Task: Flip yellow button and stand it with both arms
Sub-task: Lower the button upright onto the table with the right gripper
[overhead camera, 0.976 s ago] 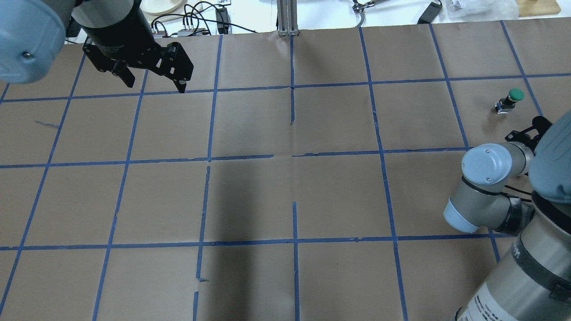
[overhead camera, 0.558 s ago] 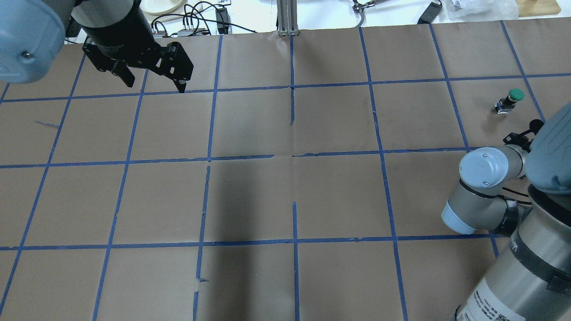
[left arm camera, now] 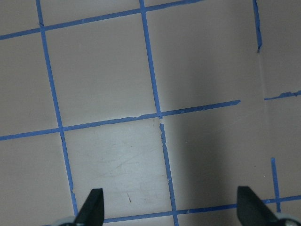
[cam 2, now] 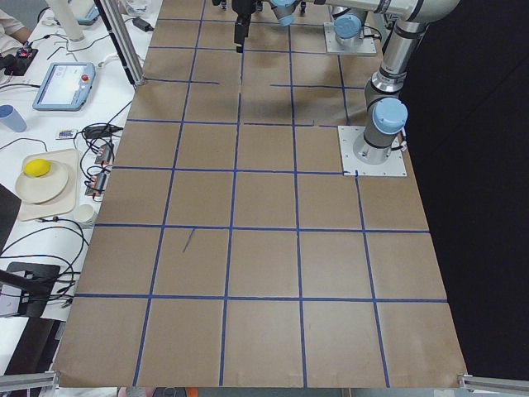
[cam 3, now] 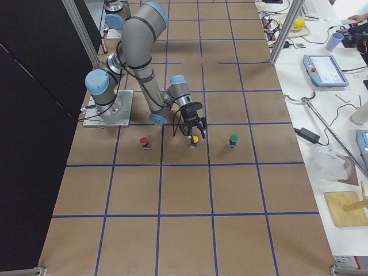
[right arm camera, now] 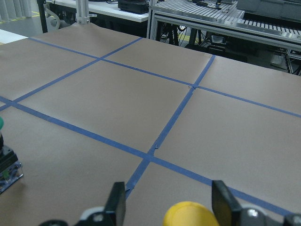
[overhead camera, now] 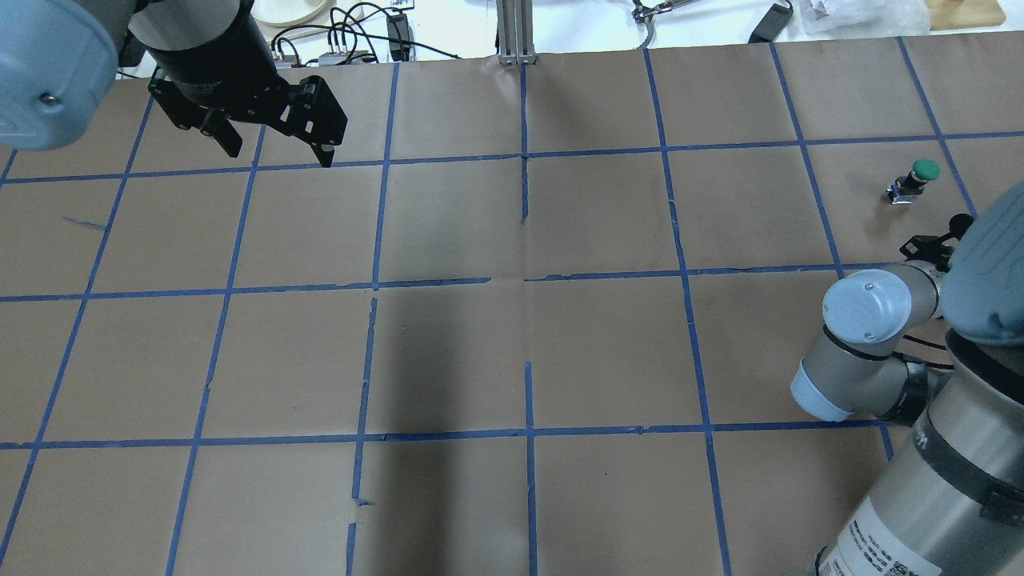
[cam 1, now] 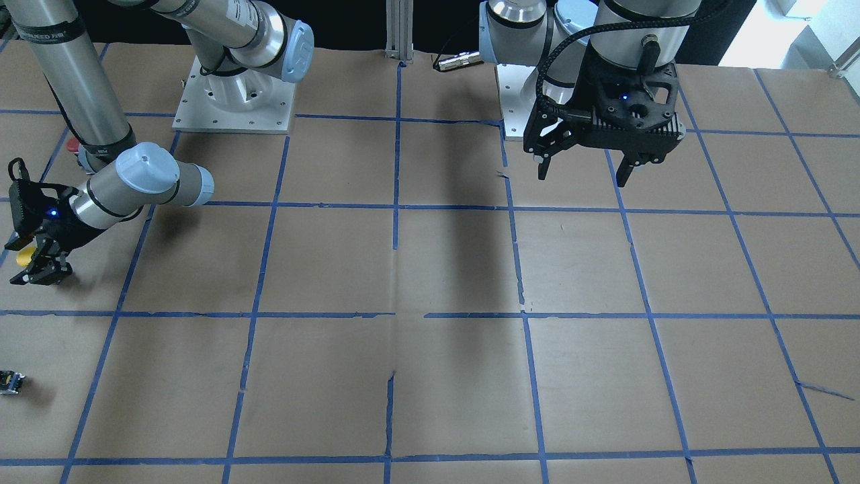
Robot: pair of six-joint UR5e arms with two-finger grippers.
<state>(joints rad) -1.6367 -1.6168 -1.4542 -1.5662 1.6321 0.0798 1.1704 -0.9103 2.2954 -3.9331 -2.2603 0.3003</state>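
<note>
The yellow button (right arm camera: 190,214) shows its round yellow cap low in the right wrist view, between my right gripper's fingers. It also shows in the front-facing view (cam 1: 25,255) and the exterior right view (cam 3: 195,139). My right gripper (cam 1: 37,269) is open, down at the table, with its jaws on either side of the cap and a gap left. It is mostly hidden under its arm in the overhead view. My left gripper (overhead camera: 276,148) is open and empty, held above the far left of the table, and also shows in the left wrist view (left arm camera: 170,209).
A green-capped button (overhead camera: 916,180) stands just beyond the right gripper, also at the right wrist view's left edge (right arm camera: 4,160). A red-capped button (cam 3: 144,141) stands nearer the robot's base. Brown paper with a blue tape grid (overhead camera: 528,288) covers the table.
The right gripper has opened wider. The left arm has not moved.
</note>
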